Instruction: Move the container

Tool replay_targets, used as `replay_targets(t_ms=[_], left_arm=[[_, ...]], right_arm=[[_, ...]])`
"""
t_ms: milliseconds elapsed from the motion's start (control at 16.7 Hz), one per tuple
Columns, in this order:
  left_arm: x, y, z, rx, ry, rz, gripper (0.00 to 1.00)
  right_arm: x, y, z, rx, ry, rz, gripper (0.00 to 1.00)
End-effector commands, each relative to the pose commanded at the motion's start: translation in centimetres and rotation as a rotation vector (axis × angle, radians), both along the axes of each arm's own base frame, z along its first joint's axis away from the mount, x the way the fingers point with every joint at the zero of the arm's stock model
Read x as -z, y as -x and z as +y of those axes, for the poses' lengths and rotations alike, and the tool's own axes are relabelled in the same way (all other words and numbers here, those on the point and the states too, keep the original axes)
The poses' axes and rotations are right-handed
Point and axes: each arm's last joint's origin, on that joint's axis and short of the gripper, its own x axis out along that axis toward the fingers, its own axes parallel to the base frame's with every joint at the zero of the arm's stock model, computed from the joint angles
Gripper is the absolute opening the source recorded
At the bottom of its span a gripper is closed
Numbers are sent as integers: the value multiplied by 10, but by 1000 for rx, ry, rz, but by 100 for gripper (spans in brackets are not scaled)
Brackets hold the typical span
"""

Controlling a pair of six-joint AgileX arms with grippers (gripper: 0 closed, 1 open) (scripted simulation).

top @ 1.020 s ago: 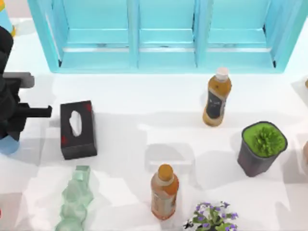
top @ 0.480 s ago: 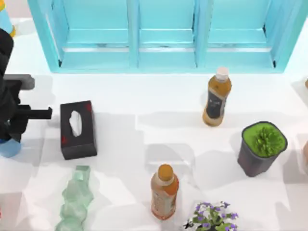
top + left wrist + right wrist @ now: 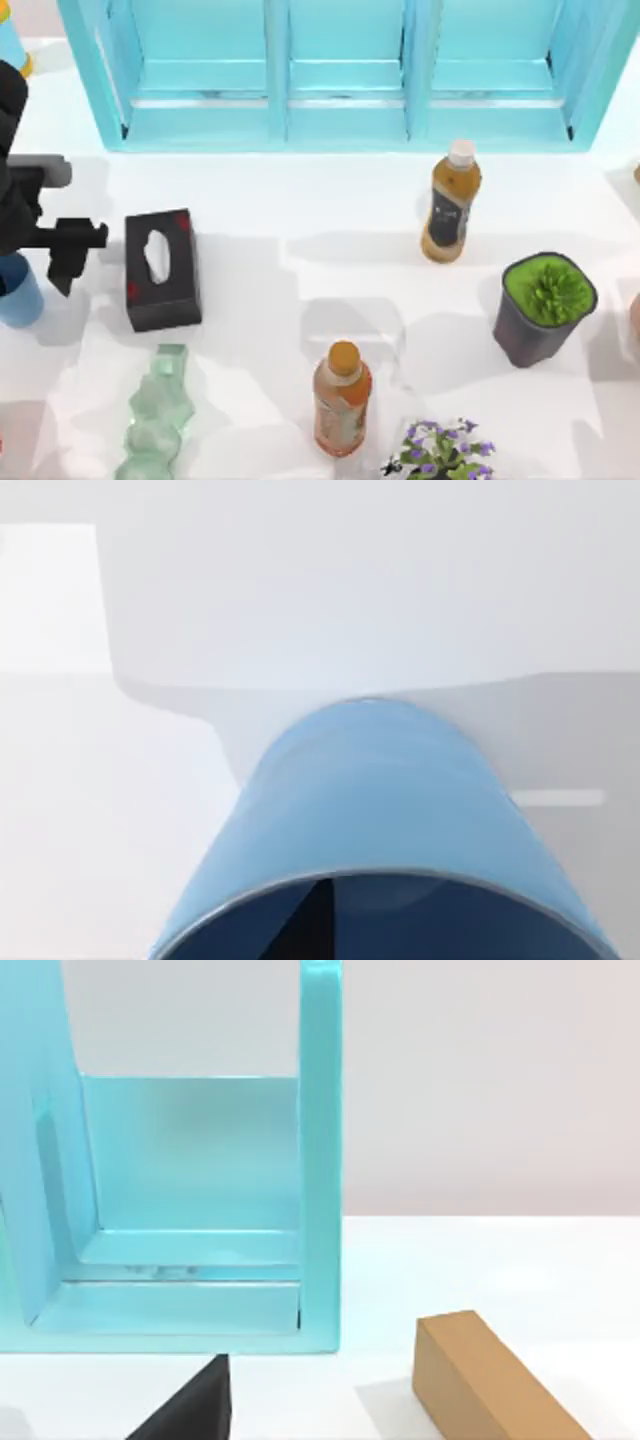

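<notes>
The container is a small blue cup (image 3: pixel 20 290) standing at the far left edge of the table, left of the black tissue box. My left gripper (image 3: pixel 22 258) hangs right over the cup's top, and the black arm covers part of the rim. In the left wrist view the blue cup (image 3: pixel 375 830) is very close, with its open mouth turned toward the camera and its dark inside showing. My right arm is parked off to the right.
A black tissue box (image 3: pixel 160 268) lies just right of the cup, with a pale green glass bottle (image 3: pixel 155 415) below it. Two tea bottles (image 3: pixel 342 398) (image 3: pixel 450 200), a grey plant pot (image 3: pixel 545 305) and purple flowers (image 3: pixel 440 455) stand farther right. The turquoise cabinet (image 3: pixel 340 70) spans the back.
The left arm has shifted over the cup, so more of the blue cup shows now. A black finger of the gripper has swung right toward the tissue box. The cup stays about where it was.
</notes>
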Motion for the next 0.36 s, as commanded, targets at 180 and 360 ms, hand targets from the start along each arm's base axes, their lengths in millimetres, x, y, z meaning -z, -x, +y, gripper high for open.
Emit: replay_targets(t_ms=[180,360], left_arm=[[0,0,0,0,0,0,100],[0,0,0,0,0,0,100]], right_arm=[[0,0,0,0,0,0,100],[0,0,0,0,0,0,100]])
